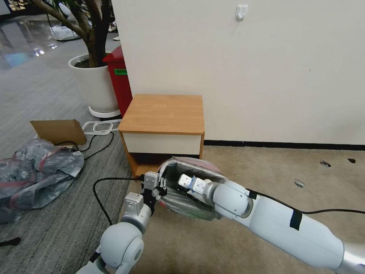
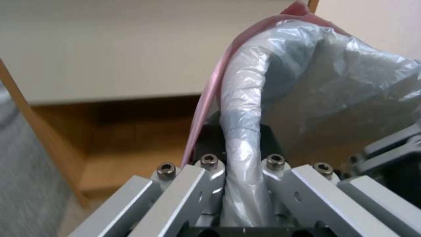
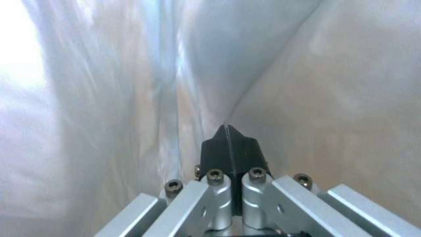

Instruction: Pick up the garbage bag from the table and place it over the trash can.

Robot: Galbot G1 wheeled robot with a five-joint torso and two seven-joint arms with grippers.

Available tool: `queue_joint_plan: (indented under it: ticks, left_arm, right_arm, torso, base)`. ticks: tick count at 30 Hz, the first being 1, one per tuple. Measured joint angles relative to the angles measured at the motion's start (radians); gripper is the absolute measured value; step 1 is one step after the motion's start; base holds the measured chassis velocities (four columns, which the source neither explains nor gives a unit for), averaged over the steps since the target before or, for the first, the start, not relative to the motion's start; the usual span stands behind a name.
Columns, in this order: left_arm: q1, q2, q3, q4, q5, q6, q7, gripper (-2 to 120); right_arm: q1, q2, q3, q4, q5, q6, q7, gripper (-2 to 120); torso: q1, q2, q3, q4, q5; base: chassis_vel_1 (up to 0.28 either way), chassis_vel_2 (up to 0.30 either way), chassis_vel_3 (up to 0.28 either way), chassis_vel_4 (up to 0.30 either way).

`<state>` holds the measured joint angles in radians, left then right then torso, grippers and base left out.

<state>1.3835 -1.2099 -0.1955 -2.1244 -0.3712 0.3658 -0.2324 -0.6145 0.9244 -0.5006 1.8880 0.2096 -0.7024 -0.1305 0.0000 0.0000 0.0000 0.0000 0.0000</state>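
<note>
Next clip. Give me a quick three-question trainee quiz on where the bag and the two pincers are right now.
1. True or false: the garbage bag lies on the table.
2. The left pincer is: A open, B shut on the bag-covered rim, C shut on nothing.
3. Fill in: the right pincer sits ___ the bag.

Key: 1 false, it is stretched over the trash can; 2 B; 3 inside, fingers together.

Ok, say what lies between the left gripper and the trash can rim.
Only the garbage bag, pinched against it, as the left wrist view shows.
</note>
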Motion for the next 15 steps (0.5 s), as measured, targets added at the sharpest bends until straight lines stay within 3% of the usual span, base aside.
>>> queue_joint_plan:
  ticks: [10, 15]
  left_arm:
    - [0.0, -0.016, 0.008, 0.022, -0.216, 0.029, -0.102, 5]
    - [0.015, -0.024, 0.004, 0.023, -0.335, 0.045, -0.175, 5]
  right_arm:
    - [-0.192, -0.07, 0.24, 0.167, 0.097, 0.1, 0.02, 0]
    - [-0.35, -0.107, 0.332, 0.268, 0.163, 0.238, 0.225, 10]
  torso:
    - [0.0, 0.0, 0.0, -0.0001, 0.0]
    - [0.0, 0.0, 0.0, -0.0002, 0.0]
  base:
    - [0.0, 0.0, 0.0, 0.0]
    - [0.0, 0.0, 0.0, 0.0]
